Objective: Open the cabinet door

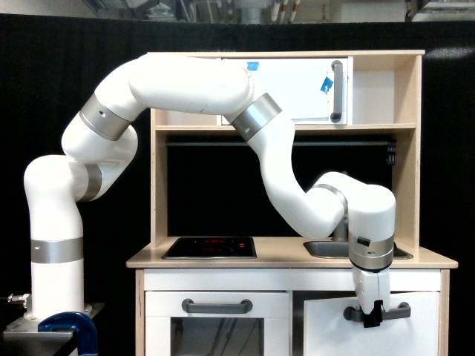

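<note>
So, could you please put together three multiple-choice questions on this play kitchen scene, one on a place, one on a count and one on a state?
1. Where is the gripper?
A. over the hob
B. at the grey bar handle of the cabinet door, lower on the exterior view's right
C. at the upper door's vertical handle

2. How many grey horizontal bar handles show on the lower doors?
A. one
B. two
C. four

3. What state is the cabinet door in?
A. shut flush
B. ajar, a dark gap along its edge
C. taken off

Answers: 1 B, the fingers straddle that handle; 2 B, one handle on each lower door; 3 B, a dark strip shows beside and above the panel.
</note>
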You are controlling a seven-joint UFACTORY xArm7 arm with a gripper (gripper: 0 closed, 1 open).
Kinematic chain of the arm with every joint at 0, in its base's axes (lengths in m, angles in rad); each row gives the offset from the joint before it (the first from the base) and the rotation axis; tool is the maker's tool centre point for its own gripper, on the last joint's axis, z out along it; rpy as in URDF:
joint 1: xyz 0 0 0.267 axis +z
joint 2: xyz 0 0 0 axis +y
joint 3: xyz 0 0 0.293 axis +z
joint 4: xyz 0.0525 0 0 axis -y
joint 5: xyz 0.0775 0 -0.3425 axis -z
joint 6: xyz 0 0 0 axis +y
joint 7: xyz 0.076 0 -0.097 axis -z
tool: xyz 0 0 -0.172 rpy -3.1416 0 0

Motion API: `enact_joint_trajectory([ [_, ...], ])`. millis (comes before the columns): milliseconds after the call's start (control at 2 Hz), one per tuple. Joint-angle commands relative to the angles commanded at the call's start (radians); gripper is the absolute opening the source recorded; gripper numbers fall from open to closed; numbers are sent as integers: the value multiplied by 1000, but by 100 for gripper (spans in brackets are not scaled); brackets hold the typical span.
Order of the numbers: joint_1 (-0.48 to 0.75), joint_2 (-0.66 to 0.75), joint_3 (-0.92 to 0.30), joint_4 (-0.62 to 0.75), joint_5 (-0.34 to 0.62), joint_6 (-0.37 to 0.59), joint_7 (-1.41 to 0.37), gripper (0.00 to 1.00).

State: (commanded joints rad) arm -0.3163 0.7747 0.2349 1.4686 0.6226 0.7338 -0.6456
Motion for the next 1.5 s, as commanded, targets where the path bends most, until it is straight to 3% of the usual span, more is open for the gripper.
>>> enact_joint_trajectory([
  [500, -23, 11, 39, 23, -147, 10, -330, 0],
  [1000, -45, 9, 68, 11, -177, 0, -454, 0],
  [1500, -45, 11, 70, 10, -178, -3, -453, 0],
])
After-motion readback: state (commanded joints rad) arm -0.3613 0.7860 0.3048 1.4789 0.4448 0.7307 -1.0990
